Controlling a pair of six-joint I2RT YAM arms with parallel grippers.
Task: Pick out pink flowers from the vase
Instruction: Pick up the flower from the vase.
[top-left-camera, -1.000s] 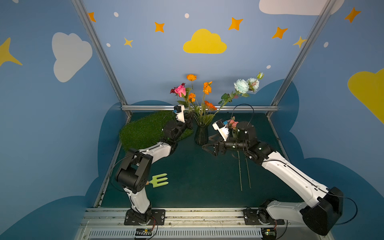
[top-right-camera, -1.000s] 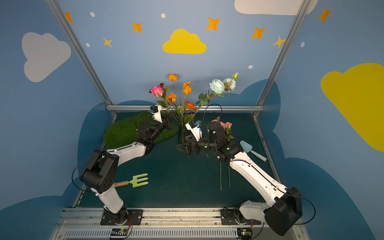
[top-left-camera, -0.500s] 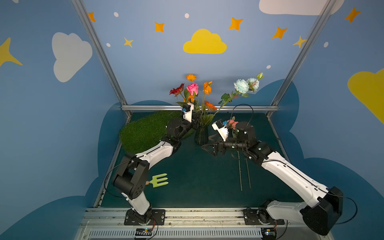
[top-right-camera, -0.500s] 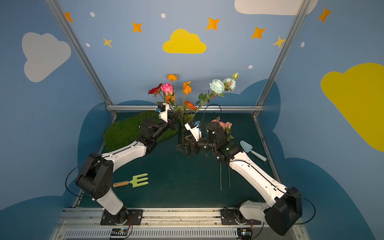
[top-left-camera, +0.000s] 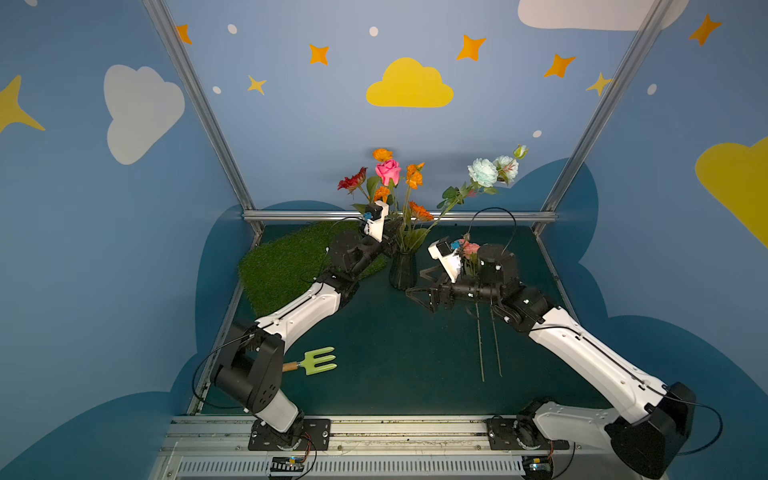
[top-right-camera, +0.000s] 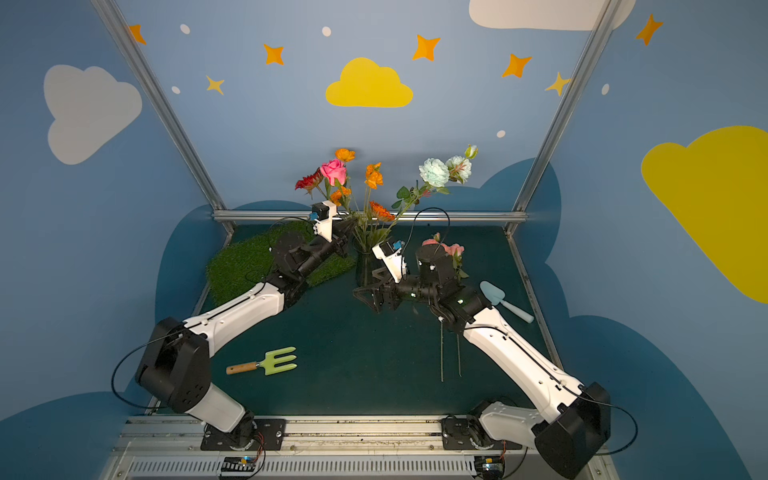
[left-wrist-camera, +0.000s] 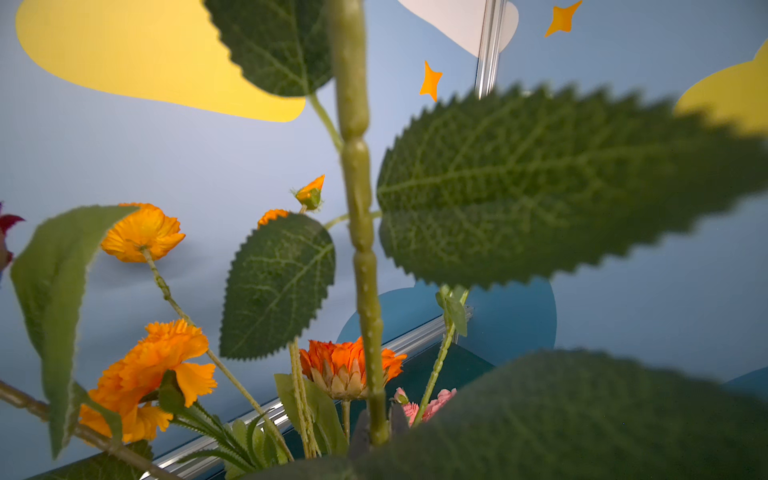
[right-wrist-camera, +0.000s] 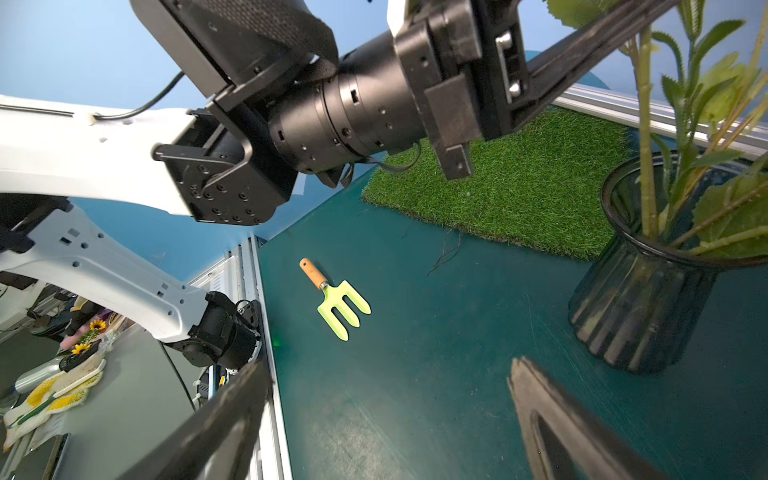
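The dark ribbed vase (top-left-camera: 402, 270) (top-right-camera: 365, 272) (right-wrist-camera: 640, 316) stands mid-table with several stems in it. My left gripper (top-left-camera: 392, 245) (left-wrist-camera: 376, 428) is shut on the thick green stem (left-wrist-camera: 361, 249) of the magenta rose (top-left-camera: 387, 171) (top-right-camera: 333, 171), just above the vase mouth. The bloom stands high among the orange flowers. My right gripper (top-left-camera: 417, 286) (right-wrist-camera: 386, 395) hovers open and empty, low beside the vase. Two other pink flowers (top-left-camera: 468, 248) (top-right-camera: 451, 249) lie on the table behind the right wrist, their stems (top-left-camera: 480, 353) pointing toward the front.
An artificial grass mat (top-left-camera: 291, 266) lies at the back left. A green garden fork (top-left-camera: 318, 362) (right-wrist-camera: 336, 303) is near the left arm's base, and a pale blue trowel (top-right-camera: 503, 301) lies at the right. Red, orange and pale blue blooms (top-left-camera: 484, 171) stay in the vase.
The left arm has lifted and swung right with the magenta rose, whose bloom went from in front of the red flower to the right of it. The right arm has held still.
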